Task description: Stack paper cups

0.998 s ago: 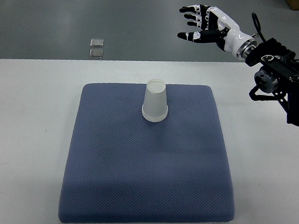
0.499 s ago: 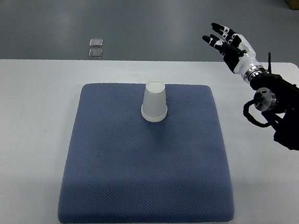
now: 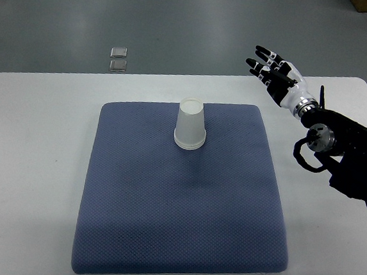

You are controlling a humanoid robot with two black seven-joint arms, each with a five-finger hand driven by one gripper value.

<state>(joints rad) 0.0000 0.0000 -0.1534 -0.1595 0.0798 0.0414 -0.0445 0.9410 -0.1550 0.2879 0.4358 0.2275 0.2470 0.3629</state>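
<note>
Since 1 s ago the right hand [image 3: 276, 73] has moved slightly down and back toward the robot's side, still well above the table's far right edge; the paper cups haven't shifted. Largest to smallest: white table [image 3: 27, 162] fills most of the view. Blue cushion [image 3: 182, 221] lies flat in the middle of it. Black right arm [image 3: 349, 155] comes in from the right edge, over the table's right side. Right hand is released, fingers spread, holding nothing, well apart from the cups. Paper cups [image 3: 190, 124] stand upside down, nested, on the cushion's far centre. Two small square plates [image 3: 118, 58] lie on the grey floor beyond the table.
</note>
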